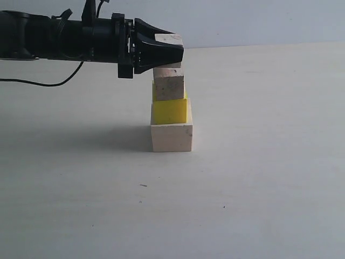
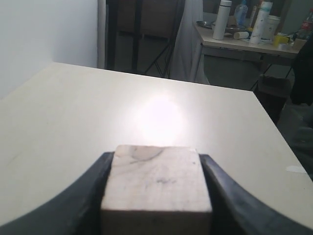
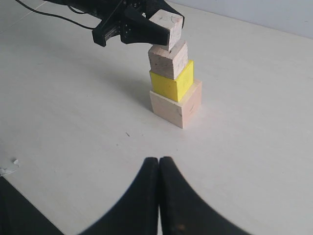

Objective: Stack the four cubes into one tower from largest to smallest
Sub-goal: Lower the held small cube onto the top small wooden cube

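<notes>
Left pincer of mine was clamped on the small cube, directly above the speckled medium cube, contact unclear.

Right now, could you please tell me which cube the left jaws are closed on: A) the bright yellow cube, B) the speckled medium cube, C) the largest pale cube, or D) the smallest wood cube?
D: the smallest wood cube sits clamped between the left jaws, above the speckled medium cube, the yellow cube and the largest pale cube.
</notes>
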